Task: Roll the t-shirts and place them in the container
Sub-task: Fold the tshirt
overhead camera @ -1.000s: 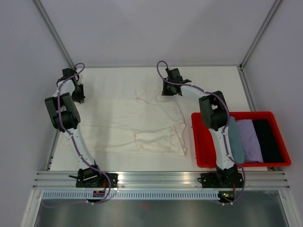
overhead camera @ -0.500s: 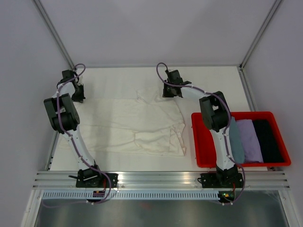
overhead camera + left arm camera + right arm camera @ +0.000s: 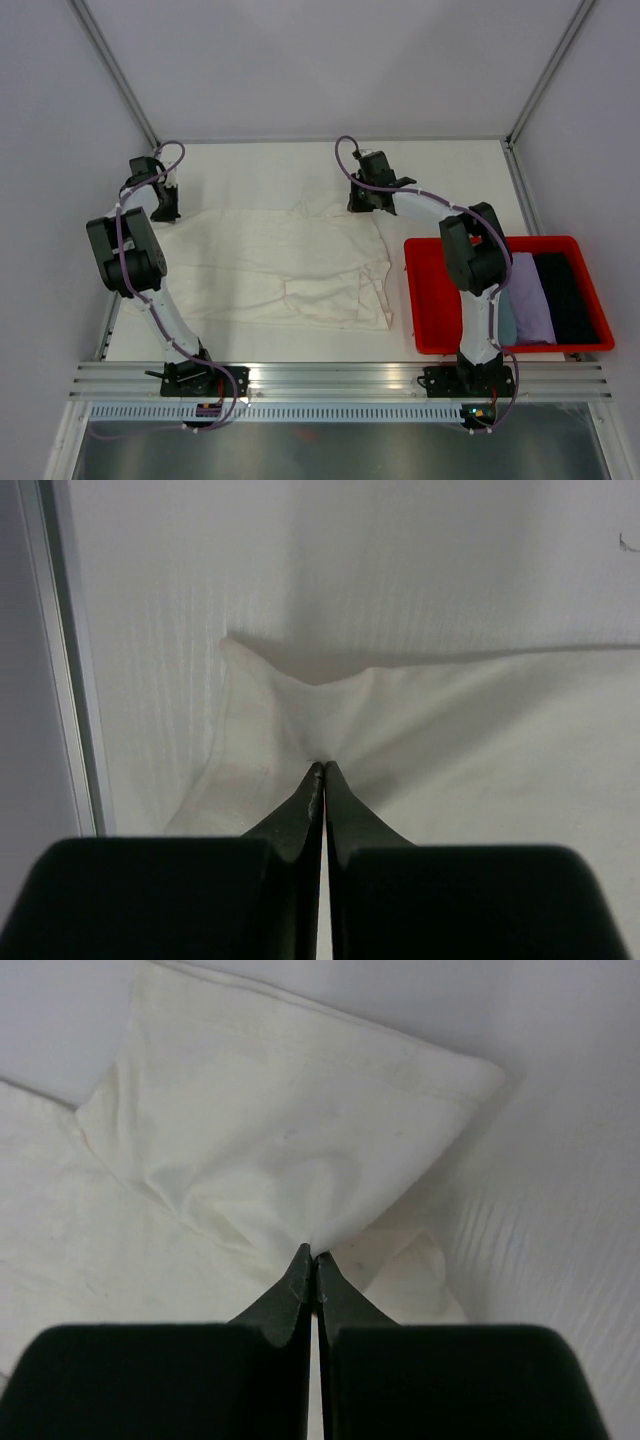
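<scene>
Cream t-shirt lies spread flat on the white table, left of the red bin. Its right hem runs close to the bin's left wall without touching it. One sleeve is doubled over onto the body at the shirt's near corner on the bin side.

My left gripper is at the shirt's far corner, the one farthest from the bin. Left fingers are clenched tip to tip with no gap showing. A pinch of cloth is caught between the tips. Cloth puckers into a small peak around the pinch, with creases fanning away from it. The table's metal edge rail runs just to the side.

My right gripper is at the far corner on the bin side, just beyond the bin's far left corner. Right fingers are pressed together as well, biting a fold of the same shirt. A flap of cloth tents up from the tips and spreads wide above them.

The shirt's far edge spans between my two grips. The rest lies on the table.

In the bin, side by side: a teal garment, a lavender one and a dark one.
</scene>
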